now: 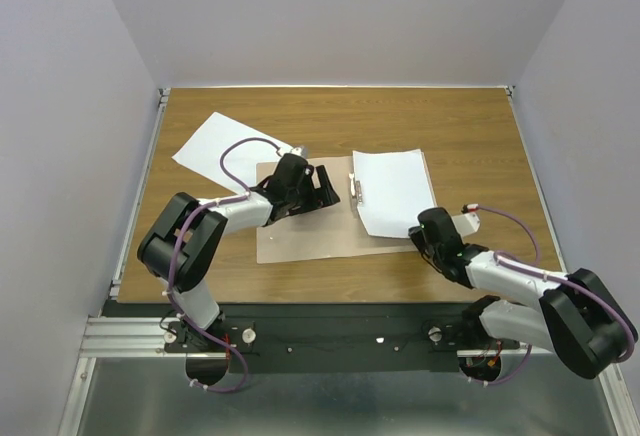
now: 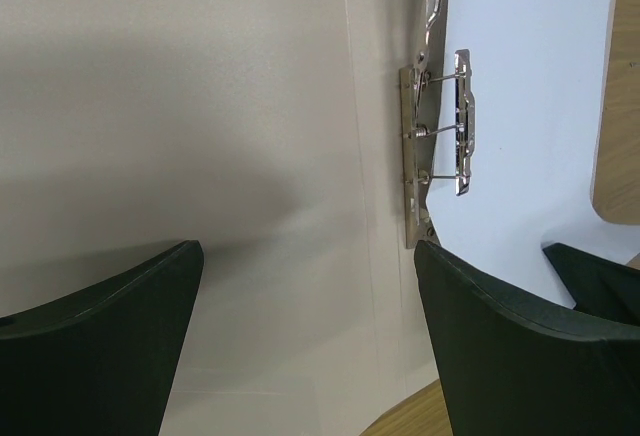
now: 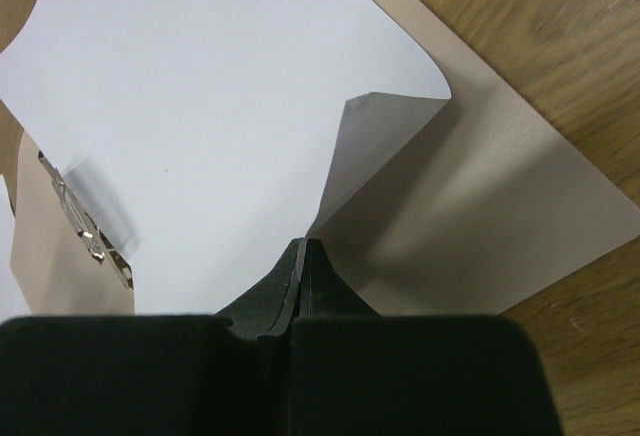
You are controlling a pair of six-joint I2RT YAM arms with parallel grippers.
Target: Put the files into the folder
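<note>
The tan folder (image 1: 300, 241) lies open in the middle of the table, with its metal clip (image 1: 356, 189) at the centre fold. One white sheet (image 1: 392, 191) lies on the folder's right half, its near edge lifted and curled. My right gripper (image 1: 425, 239) is shut on that near edge; in the right wrist view the sheet (image 3: 220, 106) runs up from the closed gripper (image 3: 303, 248) over the folder (image 3: 480, 216). A second white sheet (image 1: 225, 146) lies on the table at the far left. My left gripper (image 1: 322, 184) is open and empty over the folder's left half (image 2: 200, 106), beside the clip (image 2: 440, 116).
The wooden table (image 1: 470, 136) ends at a metal rail along the near side (image 1: 130, 331). Grey walls close in the left, right and far sides. The second sheet's near corner lies under the left arm's cable (image 1: 240, 151).
</note>
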